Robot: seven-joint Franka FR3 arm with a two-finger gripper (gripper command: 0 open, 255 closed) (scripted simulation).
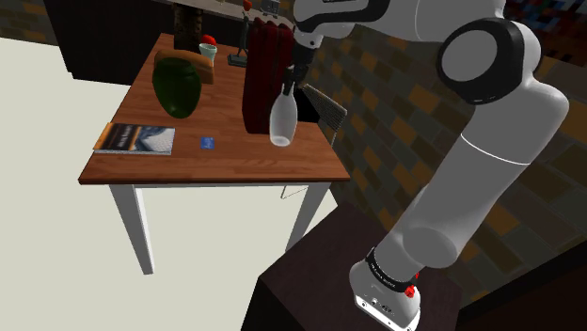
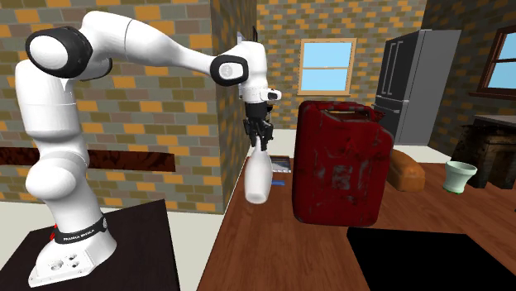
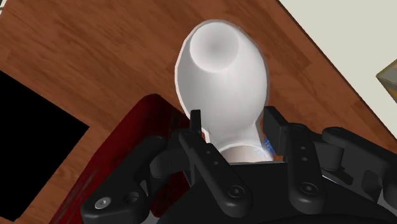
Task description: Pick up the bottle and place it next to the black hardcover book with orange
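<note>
White bottle [image 1: 284, 118] in jaws (beside red jerrycan [image 2: 343, 161])

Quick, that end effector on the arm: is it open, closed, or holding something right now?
The end effector is closed on the white bottle, gripping it by the neck.

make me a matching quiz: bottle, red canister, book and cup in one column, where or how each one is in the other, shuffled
Things:
1. bottle
2. red canister
3. book
4. cup

States:
a. lies flat near the table edge, at the shoulder view's left
b. clasped at its neck by the tool
c. stands upright, right beside the bottle
d. pale green, standing on the table

Pairs: 1-b, 2-c, 3-a, 4-d
</note>
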